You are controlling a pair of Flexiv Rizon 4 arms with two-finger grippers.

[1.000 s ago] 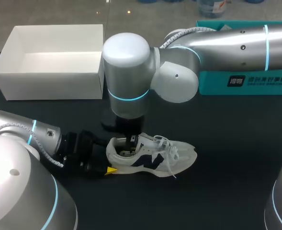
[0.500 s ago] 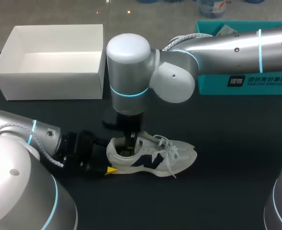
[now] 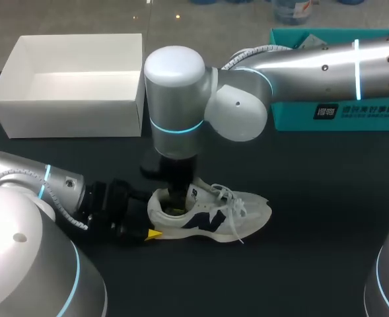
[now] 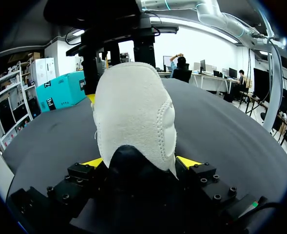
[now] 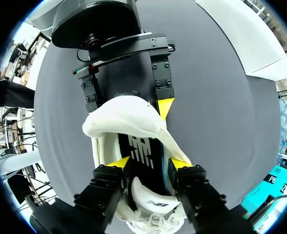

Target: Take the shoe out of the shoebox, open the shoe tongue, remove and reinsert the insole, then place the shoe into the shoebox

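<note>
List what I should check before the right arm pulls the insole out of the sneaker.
1. Left claw clamps the white mesh sneaker by its heel: ok.
2. Right claw inside the sneaker's opening, over the dark printed insole: ok.
3. Right claw's grip on the insole: cannot tell.
4. White padded tongue pushed toward the laces, off the insole: ok.
5. White cardboard shoebox open and empty for the return: ok.

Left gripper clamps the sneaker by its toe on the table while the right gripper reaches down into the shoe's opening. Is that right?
Not the toe: the left wrist view shows the left gripper clamping the sneaker by its heel. It lies on the table, right gripper reaching down into its opening.
</note>
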